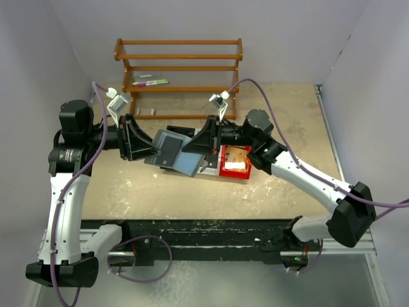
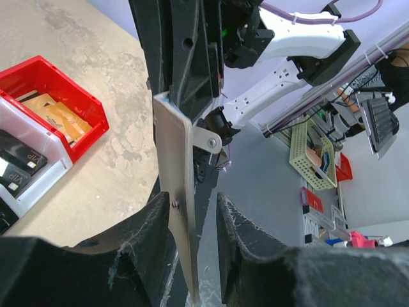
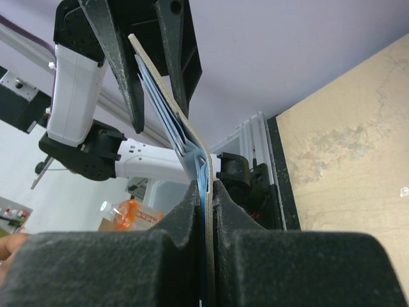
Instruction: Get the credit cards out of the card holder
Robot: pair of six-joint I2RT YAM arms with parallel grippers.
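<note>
The card holder (image 1: 174,153) hangs in the air between my two grippers, opened out, one darker panel on the left and a lighter blue panel (image 1: 189,164) on the right. My right gripper (image 1: 199,151) is shut on the right panel; in the right wrist view (image 3: 206,185) its pads pinch the grey panel (image 3: 167,83) together with a thin blue layer (image 3: 156,89), card or pocket I cannot tell. My left gripper (image 1: 152,151) is open around the other panel (image 2: 174,147); that panel lies against one finger (image 2: 144,236) with a gap to the other.
A red bin (image 1: 235,163) with tan cards stands just under the right gripper, beside white and black bins (image 2: 29,163). A wooden rack (image 1: 179,70) stands at the back. Grey walls close the left and right sides.
</note>
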